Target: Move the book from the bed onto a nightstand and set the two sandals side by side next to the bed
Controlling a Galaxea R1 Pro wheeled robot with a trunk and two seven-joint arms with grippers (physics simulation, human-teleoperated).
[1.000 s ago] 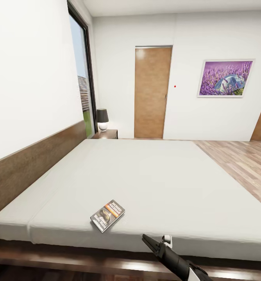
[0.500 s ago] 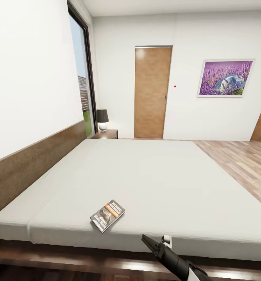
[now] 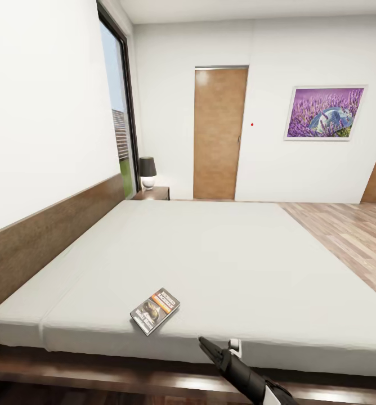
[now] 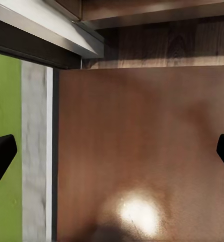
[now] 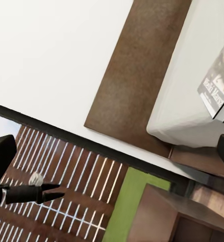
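The book (image 3: 155, 310) lies flat near the front edge of the off-white bed (image 3: 222, 253), its dark cover with the orange band facing up. My right gripper (image 3: 220, 347) hovers in front of the bed's edge, a little right of the book, open and holding nothing. In the right wrist view the open right gripper (image 5: 112, 151) faces the headboard (image 5: 137, 70), with the book (image 5: 217, 83) on the mattress corner. My left gripper (image 4: 112, 151) is open over a glossy reddish-brown top, apparently a nightstand (image 4: 142, 151). Another nightstand (image 3: 152, 193) stands beyond the bed's far side.
A black-shaded lamp (image 3: 147, 171) sits on the far nightstand beside a tall window (image 3: 120, 112). A wooden door (image 3: 219, 132) and a lavender picture (image 3: 325, 112) are on the back wall. Wood floor (image 3: 351, 236) runs along the bed's right side.
My right gripper has shifted slightly left, closer to the book. The book and the camera have not moved.
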